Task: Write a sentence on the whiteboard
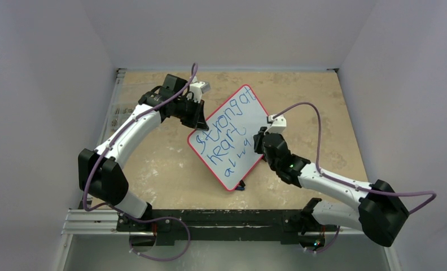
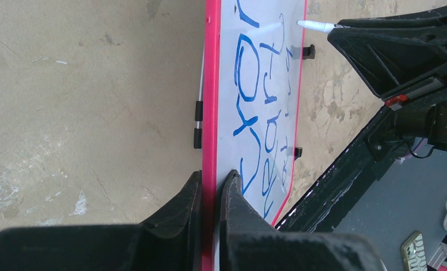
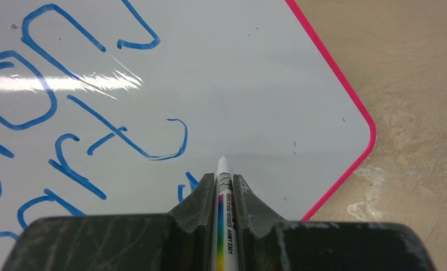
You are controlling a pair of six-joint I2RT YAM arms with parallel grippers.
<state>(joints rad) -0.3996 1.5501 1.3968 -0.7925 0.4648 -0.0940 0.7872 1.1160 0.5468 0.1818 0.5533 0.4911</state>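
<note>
Overhead view: whiteboard sits mid-table, turned cornerwise to the near edge, one black foot showing at its lowest corner. The sentence runs in slanted blue lines; I read "strong at", then "heart", then a smaller third line I cannot make out for sure. My left gripper is at the board's left edge, my right gripper over its right edge, just beside the end of "heart".

Left wrist view: my left fingers are pressed together on the red-pink frame, one on each face of the board, pinching it. The frame runs straight up the picture from the jaws. Blue letters cover the glossy face to the right of it. Two more black feet stick out along the far edge. At top right, a white marker tip pokes out of my right gripper toward the board.

Right wrist view: my right jaws are clamped on the marker, a white barrel with a rainbow stripe and black print. Its tip points at bare white surface just right of the blue strokes; whether it touches I cannot tell. The board's rounded corner lies to the right, tan table beyond.
</note>
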